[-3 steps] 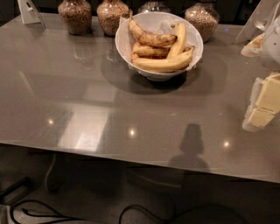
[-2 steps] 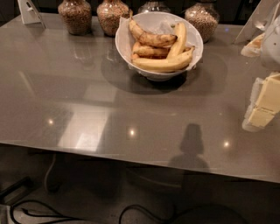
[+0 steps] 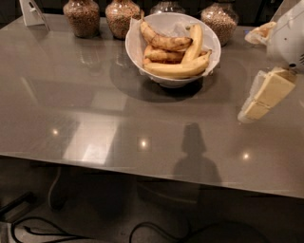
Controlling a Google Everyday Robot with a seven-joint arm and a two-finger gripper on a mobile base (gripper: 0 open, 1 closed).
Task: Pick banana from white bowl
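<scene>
The white bowl [image 3: 214,43] stands at the back middle of the grey table and holds several bananas. The banana [image 3: 178,70], long, gently curved and pale yellow, lies across the bowl's front. A brown-blotched banana [image 3: 164,42] lies behind it, and a shorter yellow banana [image 3: 194,42] leans at the right. My gripper [image 3: 264,97], with cream-coloured fingers, hangs over the table at the right edge of the camera view, to the right of the bowl and nearer me, apart from it. It holds nothing.
Several glass jars of brown grains [image 3: 81,17] stand in a row behind the bowl. A white stand [image 3: 31,12] is at the back left. The table's front edge [image 3: 142,173] runs across; cables lie on the floor below.
My gripper has moved left and a little up, toward the bowl. The bowl and bananas have not moved.
</scene>
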